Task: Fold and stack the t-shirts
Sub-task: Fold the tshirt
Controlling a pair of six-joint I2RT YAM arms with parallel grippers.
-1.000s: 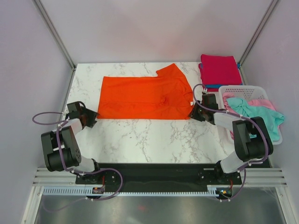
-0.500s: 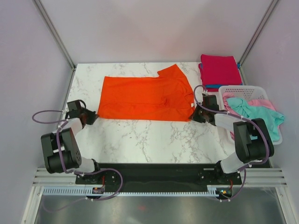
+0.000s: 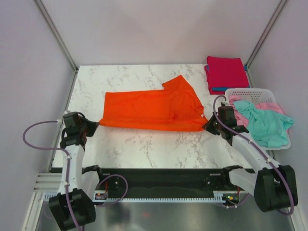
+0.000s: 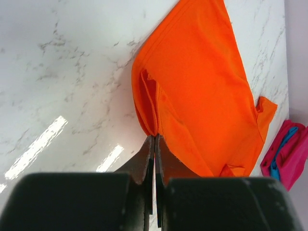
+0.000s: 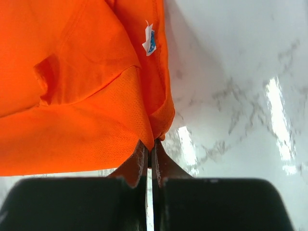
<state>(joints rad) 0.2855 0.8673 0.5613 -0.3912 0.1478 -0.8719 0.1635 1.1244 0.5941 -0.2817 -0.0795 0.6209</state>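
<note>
An orange-red t-shirt (image 3: 151, 108) lies folded lengthwise across the marble table (image 3: 144, 144). My left gripper (image 3: 91, 126) is shut on its near left corner; in the left wrist view the orange-red t-shirt (image 4: 197, 86) bunches at the left gripper (image 4: 154, 137). My right gripper (image 3: 208, 126) is shut on the near right corner, and the right wrist view shows the orange-red t-shirt (image 5: 82, 91) pinched at the right gripper (image 5: 149, 144). Both corners are lifted off the table. A folded magenta t-shirt (image 3: 225, 72) lies on a blue one at the back right. Teal and pink t-shirts (image 3: 262, 120) fill the basket.
A white slotted basket (image 3: 250, 92) stands at the right edge, close behind my right arm. Grey walls enclose the table on the left, back and right. A black rail (image 3: 159, 179) runs along the near edge.
Both grippers have shut on the orange-red t-shirt's near corners and lifted, pulling its near edge toward me. Both arms have risen and moved toward me; the shirt's sleeve has shifted the same way.
</note>
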